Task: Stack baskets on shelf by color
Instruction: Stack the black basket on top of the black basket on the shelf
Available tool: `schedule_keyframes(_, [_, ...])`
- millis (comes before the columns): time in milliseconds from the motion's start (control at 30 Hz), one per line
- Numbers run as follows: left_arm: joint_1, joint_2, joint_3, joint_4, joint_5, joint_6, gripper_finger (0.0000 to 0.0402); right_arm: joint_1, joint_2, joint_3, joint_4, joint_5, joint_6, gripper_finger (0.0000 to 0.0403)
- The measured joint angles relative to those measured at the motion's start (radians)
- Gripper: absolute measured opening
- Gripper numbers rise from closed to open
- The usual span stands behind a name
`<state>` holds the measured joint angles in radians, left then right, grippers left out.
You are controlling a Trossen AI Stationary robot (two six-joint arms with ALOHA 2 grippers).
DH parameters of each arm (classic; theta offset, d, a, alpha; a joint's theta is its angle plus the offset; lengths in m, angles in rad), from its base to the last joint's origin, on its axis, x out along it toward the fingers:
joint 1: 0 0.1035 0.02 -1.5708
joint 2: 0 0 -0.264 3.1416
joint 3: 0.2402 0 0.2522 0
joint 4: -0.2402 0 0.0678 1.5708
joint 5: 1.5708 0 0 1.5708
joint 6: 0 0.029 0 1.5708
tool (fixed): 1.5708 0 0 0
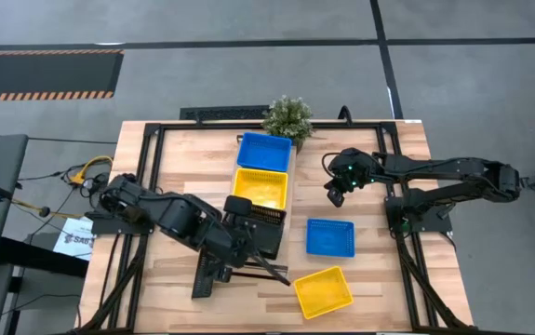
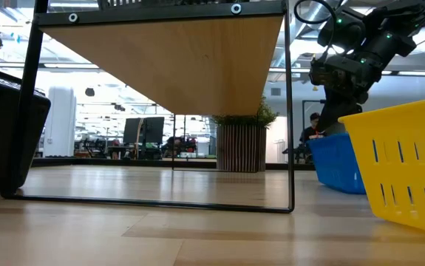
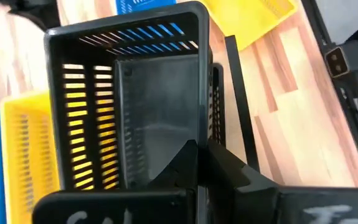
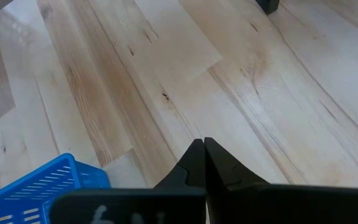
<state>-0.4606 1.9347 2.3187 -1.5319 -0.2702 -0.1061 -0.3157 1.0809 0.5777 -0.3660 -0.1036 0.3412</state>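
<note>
A black basket is at the near end of the shelf, and my left gripper is shut on it. Beyond it on the shelf sit a yellow basket and a blue basket. Another blue basket and another yellow one rest flat on the tabletop to the shelf's right. My right gripper hangs shut above bare table, just beyond the loose blue basket, whose corner shows in the right wrist view. The other baskets are not in view. My left gripper pinches the black basket's side wall at its rim, one finger inside the basket and one outside. The fingers slant down from the table's left side. The basket sits open side up; I cannot tell whether its bottom rests on the shelf.
A potted plant stands at the shelf's far end. The shelf's dark frame has thin legs on the table. A large black object stands on the table at the low view's left. Bare wood lies right of the loose baskets.
</note>
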Motion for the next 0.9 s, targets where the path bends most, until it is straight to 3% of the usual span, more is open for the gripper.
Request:
schedule_keyframes(267, [-0.006, 0.032, -0.001, 0.016, 0.001, 0.050, 0.0000, 0.004, 0.000, 0.000, -0.005, 0.000, 0.000, 0.0007])
schedule_keyframes(900, [0.003, 0.032, -0.001, -0.025, 0.001, -0.010, 0.0000, 0.009, 0.000, 0.000, -0.019, 0.000, -0.002, 0.0007])
